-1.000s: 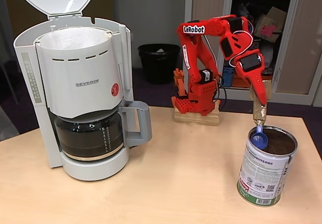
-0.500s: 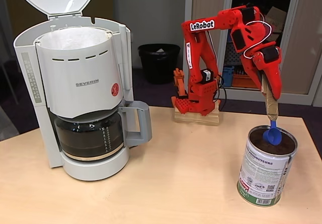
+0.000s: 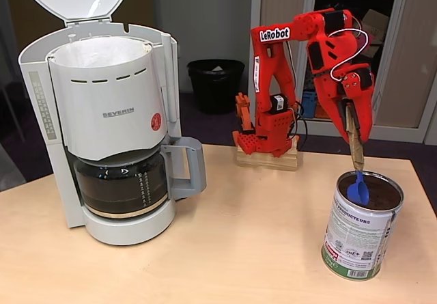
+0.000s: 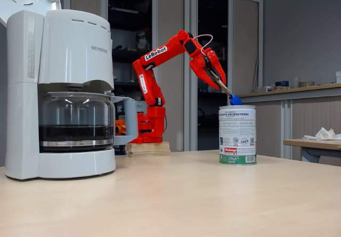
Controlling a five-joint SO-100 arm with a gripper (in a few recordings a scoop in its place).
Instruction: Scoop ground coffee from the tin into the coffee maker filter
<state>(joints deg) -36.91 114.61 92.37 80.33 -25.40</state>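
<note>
The red arm (image 3: 290,78) rises from its wooden base at the far side of the table (image 3: 225,249), folds at the elbow and points its forearm steeply down over the tin (image 3: 360,229), which stands at the right near edge. The gripper (image 3: 354,150) is clamped on the taped handle of a small blue scoop (image 3: 358,189). In both fixed views the scoop's bowl sits at the tin's open mouth, just over the ground coffee (image 3: 382,193) that fills the can nearly to its rim; whether it touches the powder cannot be told. Well apart, at the left, stands the coffee maker (image 3: 109,133) with its lid up, the coffee maker filter (image 3: 109,92) seated above the dark glass carafe (image 3: 119,184).
</note>
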